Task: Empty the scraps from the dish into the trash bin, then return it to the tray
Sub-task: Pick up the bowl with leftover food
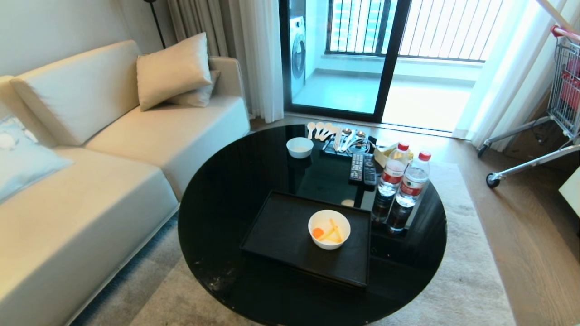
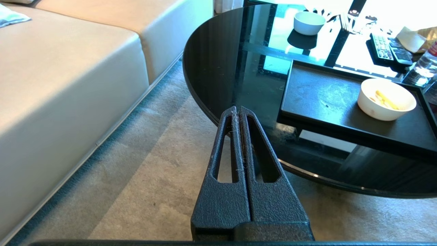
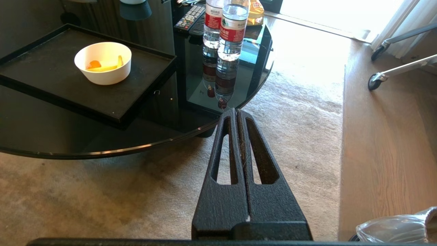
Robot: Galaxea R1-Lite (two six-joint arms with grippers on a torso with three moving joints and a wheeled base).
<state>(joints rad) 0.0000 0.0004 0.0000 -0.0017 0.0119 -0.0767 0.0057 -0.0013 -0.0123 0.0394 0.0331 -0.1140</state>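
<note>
The dish (image 1: pixel 329 229), a white bowl, stands upright on the right half of the black tray (image 1: pixel 281 226) on the round glass table. Inside it lie the scraps: an orange slice (image 1: pixel 317 232) and pale-yellow sticks (image 1: pixel 334 232). Neither arm shows in the head view. My left gripper (image 2: pixel 238 108) is shut and empty, low over the rug at the table's near edge, with the dish (image 2: pixel 386 99) well off to its right. My right gripper (image 3: pixel 235 110) is shut and empty too, with the dish (image 3: pixel 103 63) far off to its left. Only the clear bag liner of the trash bin (image 3: pixel 396 227) shows, on the wooden floor.
Behind the tray stand a smaller white bowl (image 1: pixel 299 147), spoons (image 1: pixel 319 129), remotes (image 1: pixel 362 168) and two water bottles (image 1: pixel 405 181) close to its right. A cream sofa (image 1: pixel 90 194) runs along the left. A wheeled cart (image 1: pixel 562 90) stands at the far right.
</note>
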